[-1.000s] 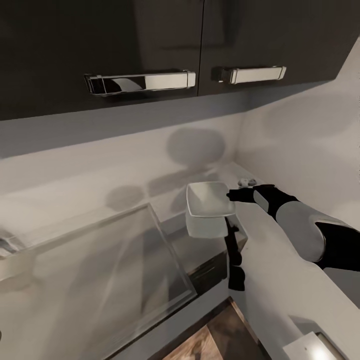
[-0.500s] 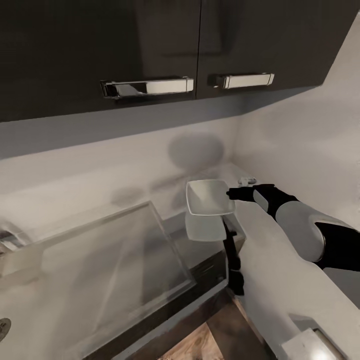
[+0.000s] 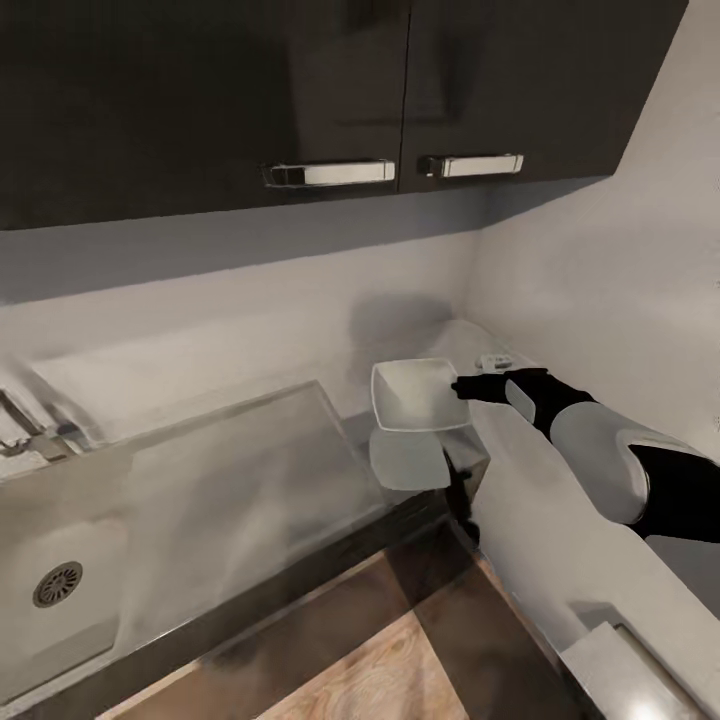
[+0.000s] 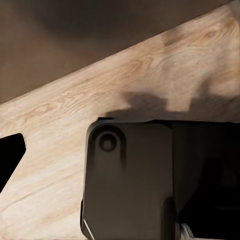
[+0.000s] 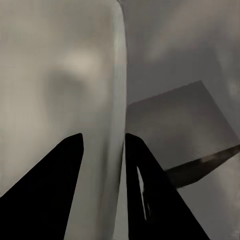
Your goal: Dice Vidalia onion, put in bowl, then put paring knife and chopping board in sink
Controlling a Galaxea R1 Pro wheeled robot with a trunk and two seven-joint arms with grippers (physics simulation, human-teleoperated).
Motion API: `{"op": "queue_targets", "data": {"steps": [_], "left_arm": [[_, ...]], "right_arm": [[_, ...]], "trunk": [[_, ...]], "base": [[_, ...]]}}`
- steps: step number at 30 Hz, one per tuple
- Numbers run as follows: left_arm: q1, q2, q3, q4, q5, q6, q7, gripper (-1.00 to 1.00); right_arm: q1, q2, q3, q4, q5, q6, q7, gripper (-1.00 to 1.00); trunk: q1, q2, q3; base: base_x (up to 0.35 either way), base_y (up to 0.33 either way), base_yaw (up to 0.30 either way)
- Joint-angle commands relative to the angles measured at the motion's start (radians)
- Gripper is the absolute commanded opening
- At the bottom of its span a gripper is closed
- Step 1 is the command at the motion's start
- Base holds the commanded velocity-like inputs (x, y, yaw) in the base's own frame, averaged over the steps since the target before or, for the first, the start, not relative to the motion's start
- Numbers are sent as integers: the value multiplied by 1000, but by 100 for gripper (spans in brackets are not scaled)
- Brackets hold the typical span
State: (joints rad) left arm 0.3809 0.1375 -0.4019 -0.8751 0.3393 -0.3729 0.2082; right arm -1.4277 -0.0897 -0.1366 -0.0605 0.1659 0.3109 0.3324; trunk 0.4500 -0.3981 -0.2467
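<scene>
the bowl [image 3: 415, 394] is held clear above the countertop [image 3: 400, 490], beside the sink [image 3: 150, 520], its rim pinched between the closed right gripper [image 3: 462, 387] fingers, likely for repositioning.

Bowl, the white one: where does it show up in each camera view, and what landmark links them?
Head view: the bowl sits right of centre, near the wall corner.
Right wrist view: the bowl is the broad pale surface, its rim running between the dark fingers.
Left wrist view: wooden floor.
Shared landmark: the right gripper at the bowl's rim.
</scene>
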Motion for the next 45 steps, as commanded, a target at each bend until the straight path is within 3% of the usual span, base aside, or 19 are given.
{"op": "queue_targets", "data": {"steps": [1, 13, 27, 45], "left_arm": [[0, 1, -6, -1, 6, -3, 8, 100], [0, 1, -5, -1, 6, -3, 8, 100], [0, 1, -5, 1, 6, -3, 8, 100], [0, 1, -4, 18, 6, -3, 8, 100]], "right_arm": [[0, -1, -12, -2, 9, 5, 6, -100], [0, 5, -12, -6, 11, -23, 27, -100], [0, 6, -11, -7, 10, -20, 25, -100], [0, 4, -12, -8, 15, -19, 22, -100]], "trunk": [[0, -2, -1], [0, -2, -1], [0, -2, -1], [0, -2, -1]], "base": [[-326, 66, 38], [-326, 83, 10], [-321, 136, 184], [-249, 214, 18]]}}
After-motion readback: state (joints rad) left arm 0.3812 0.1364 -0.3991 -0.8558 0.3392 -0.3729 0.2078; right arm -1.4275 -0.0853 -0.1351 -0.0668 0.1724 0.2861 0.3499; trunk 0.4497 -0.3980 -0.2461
